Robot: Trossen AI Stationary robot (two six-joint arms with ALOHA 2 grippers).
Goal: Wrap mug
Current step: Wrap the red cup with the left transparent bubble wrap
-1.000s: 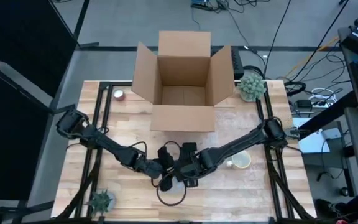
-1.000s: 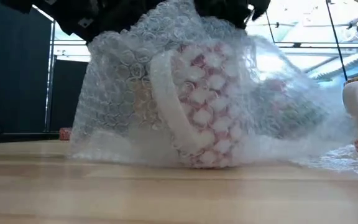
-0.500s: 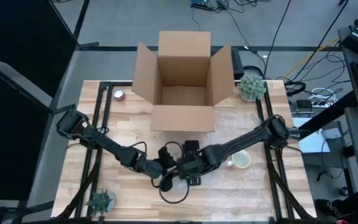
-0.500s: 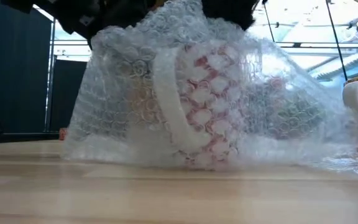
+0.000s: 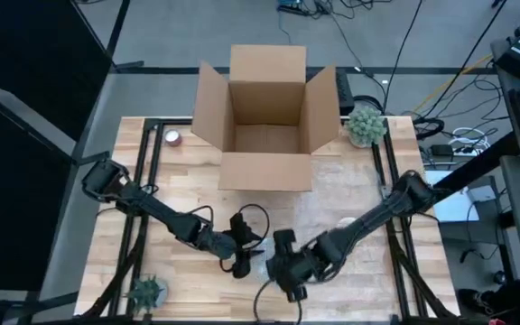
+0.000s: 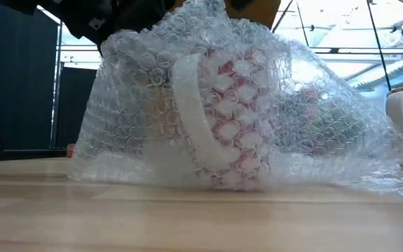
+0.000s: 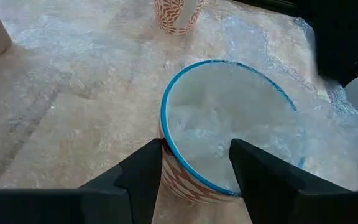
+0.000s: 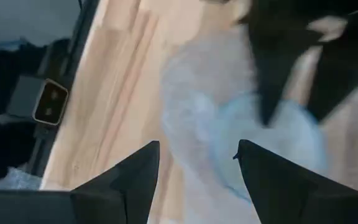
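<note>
**Left gripper straddles the mug rim while the right gripper swings clear**

The left gripper (image 7: 194,163) straddles the blue rim of the mug (image 7: 229,130), one finger outside the patterned wall and one inside, open around the rim. The mug sits low and centre on the wooden table (image 5: 179,190) in the high view, draped in bubble wrap (image 6: 313,119) that the low view shows heaped loosely over its white handle and red-patterned side, with a flap trailing toward the right of the frame.

To do this step well, the left gripper should keep the mug pressed steady while the loose flap is drawn taut across the mouth and tucked under, so the film does not spring back.

The right gripper (image 5: 289,275) sits lower centre in the high view, its fingers spread with nothing between them. A second ago it was up beside the left gripper over the mug; now it has moved down and to the right, away from the bundle. The wrap itself lies much as before.

Beyond stand a second patterned mug (image 7: 176,14) and the open cardboard box (image 5: 266,117).
</note>
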